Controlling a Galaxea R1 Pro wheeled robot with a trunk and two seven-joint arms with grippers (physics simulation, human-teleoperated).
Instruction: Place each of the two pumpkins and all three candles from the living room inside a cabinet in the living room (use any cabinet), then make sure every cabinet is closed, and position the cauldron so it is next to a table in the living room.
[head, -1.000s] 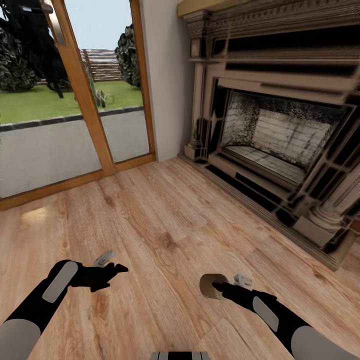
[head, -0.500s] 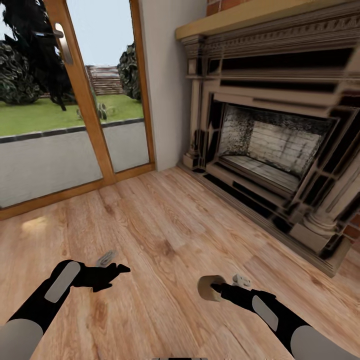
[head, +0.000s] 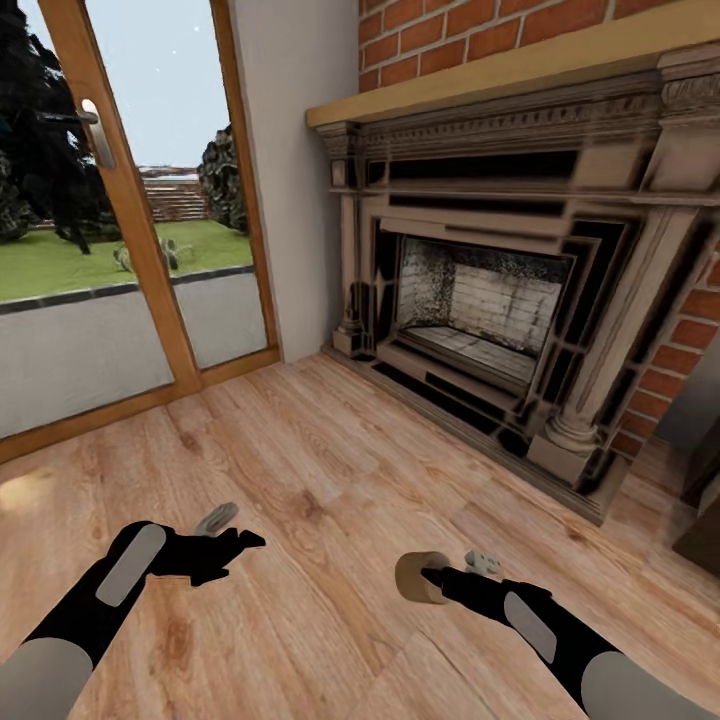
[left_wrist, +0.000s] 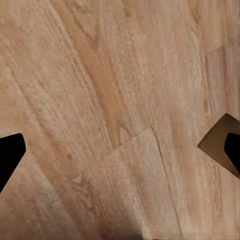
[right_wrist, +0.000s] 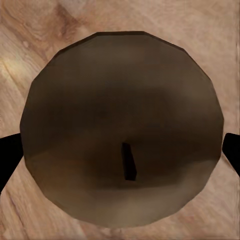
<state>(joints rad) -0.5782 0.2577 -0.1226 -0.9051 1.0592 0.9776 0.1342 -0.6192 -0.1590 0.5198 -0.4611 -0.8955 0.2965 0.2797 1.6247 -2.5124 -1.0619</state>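
A robot carries a candle (head: 422, 577) across a living room's plank floor (head: 330, 480), with a stone-coloured fireplace (head: 480, 310) and its brick chimney (head: 450, 30) at the upper right of the frame and a glazed garden door (head: 120, 220) at the upper left. The right tool (head: 432, 576), low and right of centre, is clamped on the candle; the right wrist view looks straight onto its round end (right_wrist: 122, 130), a short dark wick (right_wrist: 129, 161) near the middle and a black fingertip (right_wrist: 9, 157) at either edge. The left tool (head: 232, 545), at the lower left, hangs empty with its jaws apart over bare boards, both fingertips (left_wrist: 10, 155) wide of each other in the left wrist view.

The step in hand looks like transport: the cabinet remains to be reached, so the candle has yet to go in. Doing it well likely means a steady grip (a smooth cylinder can slip), the arm kept low and level, and the free arm ready for a drawer.

No brand, label or legible writing appears.
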